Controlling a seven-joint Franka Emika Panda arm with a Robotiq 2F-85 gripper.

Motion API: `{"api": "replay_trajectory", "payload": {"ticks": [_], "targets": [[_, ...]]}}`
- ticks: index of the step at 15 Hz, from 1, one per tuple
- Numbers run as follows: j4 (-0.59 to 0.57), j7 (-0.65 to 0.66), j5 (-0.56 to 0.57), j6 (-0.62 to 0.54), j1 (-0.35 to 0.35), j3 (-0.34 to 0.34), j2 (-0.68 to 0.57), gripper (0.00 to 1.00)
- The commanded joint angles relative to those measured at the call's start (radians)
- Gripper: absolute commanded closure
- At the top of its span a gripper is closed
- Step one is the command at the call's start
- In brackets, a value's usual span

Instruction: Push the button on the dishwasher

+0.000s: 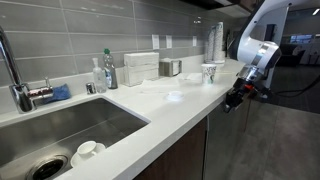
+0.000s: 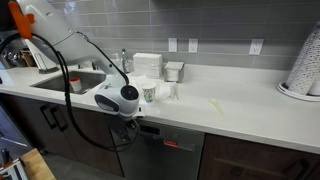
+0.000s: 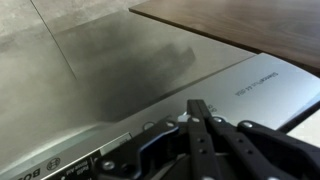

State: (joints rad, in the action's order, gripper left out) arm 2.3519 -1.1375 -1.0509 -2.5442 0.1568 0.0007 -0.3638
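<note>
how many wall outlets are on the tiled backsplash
3 in an exterior view: one outlet above the metal container, a second just beside it, a third farther along the backsplash; more may be hidden out of view.

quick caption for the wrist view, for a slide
Shut gripper poised at the top edge of the dishwasher front.

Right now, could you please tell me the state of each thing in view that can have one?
Dishwasher: door closed.
Gripper: shut, holding nothing, close to the dishwasher's top edge.
Faucet: no water seen running.
Sink: no standing water visible, cup and saucer inside.
White cup: upright.
Paper cup: upright on the counter.
Stack of cups: upright.
</note>
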Motion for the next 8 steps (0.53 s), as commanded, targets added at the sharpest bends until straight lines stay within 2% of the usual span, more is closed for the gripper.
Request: {"api": "replay_trajectory", "payload": {"ticks": [1,4,5,8], "targets": [[-0.011,-0.158,-0.181,-0.014,0.031,0.036,-0.001,1.00],[-0.002,-0.311,-0.361,0.005,0.056,0.044,0.000,1.00],[0.000,-0.335,-0.380,0.028,0.027,0.011,-0.006,1.00],[0.037,-0.286,-0.300,0.031,-0.008,-0.029,0.001,1.00]]}}
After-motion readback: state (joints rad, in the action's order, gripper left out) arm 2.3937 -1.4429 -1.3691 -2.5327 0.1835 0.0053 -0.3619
